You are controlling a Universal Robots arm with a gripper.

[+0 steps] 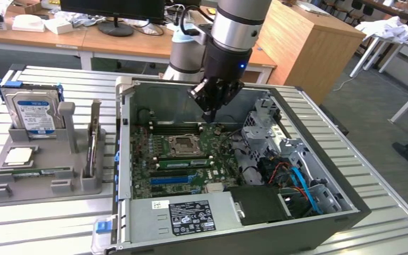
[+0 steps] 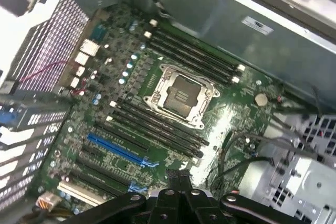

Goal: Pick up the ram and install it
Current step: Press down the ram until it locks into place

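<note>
The ram (image 1: 38, 171), a flat green stick with a pale label, lies in the grey holder tray (image 1: 41, 191) at the exterior view's left, outside the computer case. My gripper (image 1: 209, 117) hangs inside the open case (image 1: 122, 133), above the black memory slots (image 2: 194, 56) behind the CPU socket (image 1: 185, 143), far from the ram. Its fingertips (image 2: 179, 178) are pressed together with nothing between them. A second green stick (image 1: 183, 162) stands in a slot just in front of the socket.
A hard drive (image 1: 34, 111) stands upright at the back of the holder tray, beside a thin upright card (image 1: 93, 139). On the motherboard are a blue slot strip (image 2: 116, 149) and, at the case's right, drive cages and cables (image 1: 299, 175). A power supply (image 1: 189, 215) sits at the front.
</note>
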